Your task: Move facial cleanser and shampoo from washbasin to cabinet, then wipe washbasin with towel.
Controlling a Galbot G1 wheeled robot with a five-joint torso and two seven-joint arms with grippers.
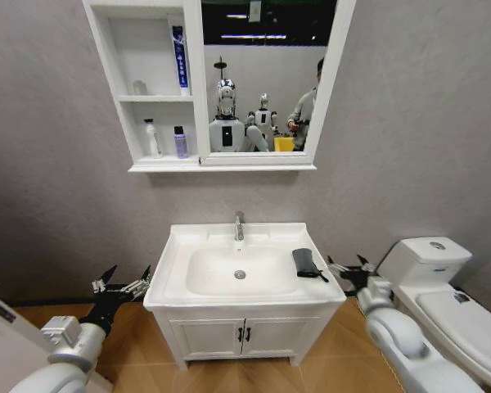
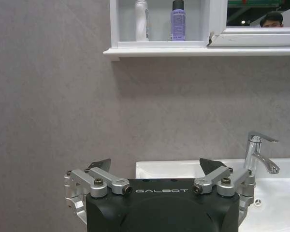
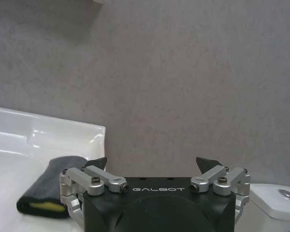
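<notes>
The right gripper [image 1: 348, 266] hangs just off the right edge of the washbasin [image 1: 180, 246], its fingers [image 3: 97, 163] spread wide and holding nothing. The towel [image 1: 306, 262] lies a little to the left of those fingers, on the flat right rim of the basin, close beside them but not touching. Its long axis runs near to far, roughly along the basin's right edge, so in my judgement the fingers would have to close across its short width. In the right wrist view the towel [image 3: 50, 186] sits low beside one finger, a dark grey folded cloth with a rolled look and a yellowish patch at its near end (a label, perhaps; too small to tell). A thin loop trails from its near right corner toward the gripper.

The left gripper [image 1: 121, 286] waits off the basin's left edge, fingers [image 2: 100, 165] likewise spread and empty, well apart from the towel with the whole bowl between. The right arm is plainly the nearer one.

Up on the cabinet [image 1: 198, 98], a white bottle [image 1: 152, 137] and a purple bottle [image 1: 180, 142] stand side by side in the lower left compartment, so the bottle part of the task looks done and the wiping not yet started.
</notes>
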